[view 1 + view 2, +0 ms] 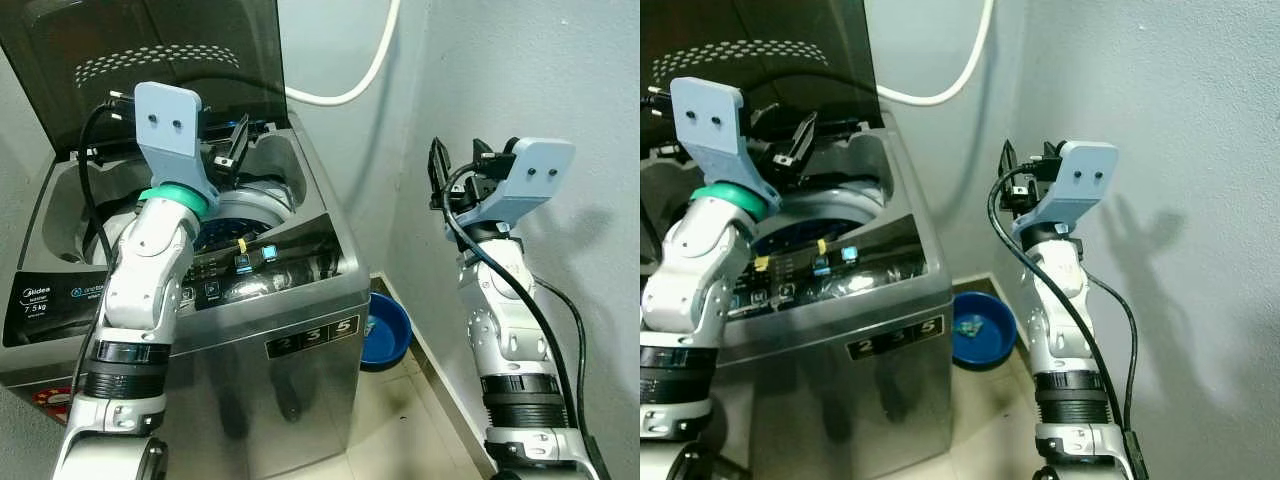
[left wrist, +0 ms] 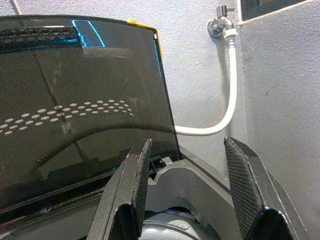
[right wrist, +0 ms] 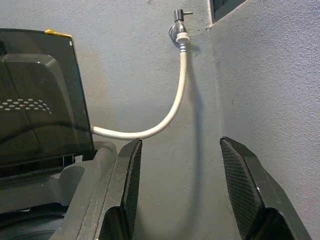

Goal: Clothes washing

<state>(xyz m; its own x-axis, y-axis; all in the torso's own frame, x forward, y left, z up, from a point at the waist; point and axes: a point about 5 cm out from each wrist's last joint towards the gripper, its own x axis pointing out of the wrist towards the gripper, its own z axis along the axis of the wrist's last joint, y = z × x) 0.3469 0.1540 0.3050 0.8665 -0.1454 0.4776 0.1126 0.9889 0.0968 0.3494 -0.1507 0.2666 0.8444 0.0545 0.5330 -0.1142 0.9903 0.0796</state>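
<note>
Overhead, left gripper [image 2: 187,175] fingers spread, empty, above steel washer [image 1: 300,340] tub; right gripper [image 3: 182,180] fingers spread, empty, right of washer by the wall

blue basin [image 1: 383,335] on floor in the corner | white hose [image 3: 170,110] curving along wall | metal tap [image 3: 179,22] high on wall, hose attached

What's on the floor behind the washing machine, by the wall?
A round blue plastic basin sits there, with something small inside. The silver top-loading washing machine covers its left edge and the floor beyond.
</note>
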